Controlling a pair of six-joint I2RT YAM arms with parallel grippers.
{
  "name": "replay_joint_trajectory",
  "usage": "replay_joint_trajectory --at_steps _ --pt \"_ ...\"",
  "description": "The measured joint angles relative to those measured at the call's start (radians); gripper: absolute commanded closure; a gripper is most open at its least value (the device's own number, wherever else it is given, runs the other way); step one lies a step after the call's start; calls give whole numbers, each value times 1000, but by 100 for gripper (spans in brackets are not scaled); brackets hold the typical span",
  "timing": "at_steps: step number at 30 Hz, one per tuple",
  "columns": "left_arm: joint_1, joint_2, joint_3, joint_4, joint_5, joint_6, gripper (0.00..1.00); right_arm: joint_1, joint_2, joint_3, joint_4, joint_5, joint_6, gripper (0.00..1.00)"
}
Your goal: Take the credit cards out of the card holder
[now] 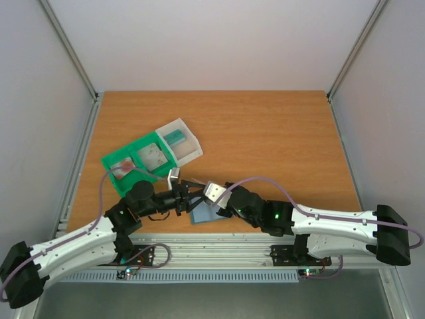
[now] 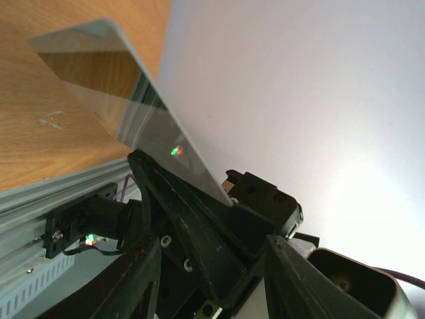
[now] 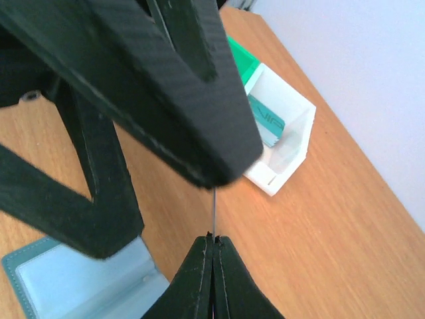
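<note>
A whitish credit card (image 1: pixel 212 191) is held up off the table, pinched by my right gripper (image 1: pixel 222 202), which is shut on it. In the right wrist view the card (image 3: pixel 214 211) shows edge-on, rising from the closed tips of the right gripper (image 3: pixel 214 238). My left gripper (image 1: pixel 191 195) faces it from the left, jaws apart, fingers (image 3: pixel 166 86) reaching over the card's far end. In the left wrist view the glossy card (image 2: pixel 113 73) stands ahead of the left gripper (image 2: pixel 211 242). The slate-blue card holder (image 1: pixel 203 214) lies open on the table below both grippers.
A green-and-clear compartment tray (image 1: pixel 143 159) stands behind the grippers at left centre, with a teal card (image 1: pixel 174 137) in its white end section. The table's near metal rail (image 1: pixel 219 249) runs just in front of the card holder.
</note>
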Motion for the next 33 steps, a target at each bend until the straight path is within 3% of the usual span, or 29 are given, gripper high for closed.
replay_joint_trajectory --at_steps 9,18,33 --pt "0 -164 -4 -156 -83 16 64 53 0 -21 47 72 -49 99" --pt "0 -195 3 -332 -129 58 63 79 5 -21 67 111 -70 99" --pt "0 -129 27 -296 -85 77 58 103 24 -27 69 132 -78 99"
